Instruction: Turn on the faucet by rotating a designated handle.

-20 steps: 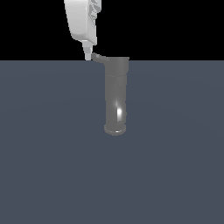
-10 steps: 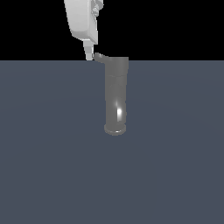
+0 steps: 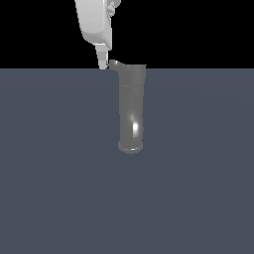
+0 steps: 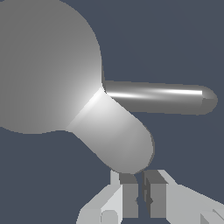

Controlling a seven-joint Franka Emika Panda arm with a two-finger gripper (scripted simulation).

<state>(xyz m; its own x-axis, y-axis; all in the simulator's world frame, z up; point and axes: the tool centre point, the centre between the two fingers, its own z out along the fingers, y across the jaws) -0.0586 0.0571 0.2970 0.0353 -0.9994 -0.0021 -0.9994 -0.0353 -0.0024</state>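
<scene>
Faucet (image 3: 131,111) handle (image 3: 113,64) touches the hand (image 3: 103,63) (fingers nearly together).

The faucet (image 3: 131,111) is a glossy mid-grey with no pattern, carrying one bright white glint low on its column near the flared rim, and its handle (image 3: 113,64) is the same grey, shading darker toward its tip; in the wrist view a thin white streak runs along one grey lever (image 4: 159,97). The gripper (image 3: 103,62) is plain white to pale grey, with darker grey on the inner faces of its fingers (image 4: 129,197). The worktop (image 3: 54,163) is a flat, unmarked slate blue-grey, and the background (image 3: 198,30) beyond its far edge is solid black.
</scene>
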